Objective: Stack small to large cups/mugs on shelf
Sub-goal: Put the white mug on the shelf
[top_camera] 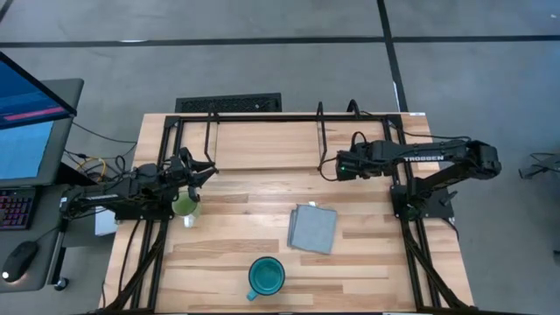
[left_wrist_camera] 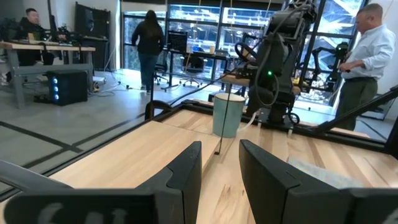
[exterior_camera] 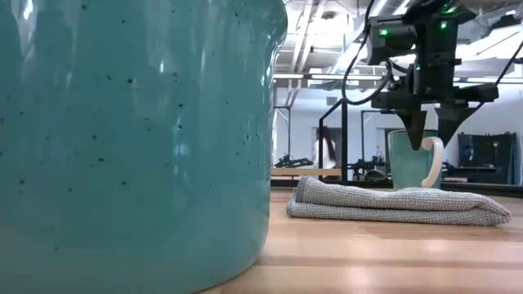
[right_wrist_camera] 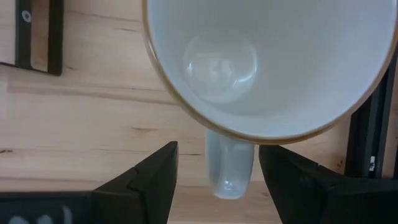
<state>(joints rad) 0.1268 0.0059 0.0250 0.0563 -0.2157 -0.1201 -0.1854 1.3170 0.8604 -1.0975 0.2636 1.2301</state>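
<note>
Nearest the front edge sits the big teal mug (top_camera: 265, 276). It's the bulkiest and probably the heaviest, glazed and slick, so I'd pinch its wall over the rim rather than trust the handle. Past it lies the grey cloth (top_camera: 312, 228), soft and not part of the job. Off to the left side the light-green mug (top_camera: 185, 207) stands just beside the left gripper (left_wrist_camera: 219, 162), whose fingers are only narrowly parted with nothing between them. Furthest back, by the shelf (top_camera: 262, 116), the right gripper (right_wrist_camera: 217, 158) hovers over the light-teal mug (right_wrist_camera: 267, 62), fingers spread wide on either side of its handle (right_wrist_camera: 229, 168). It's small, light, stiff ceramic that would chip if bumped. Can't tell if it's on the shelf base yet.
</note>
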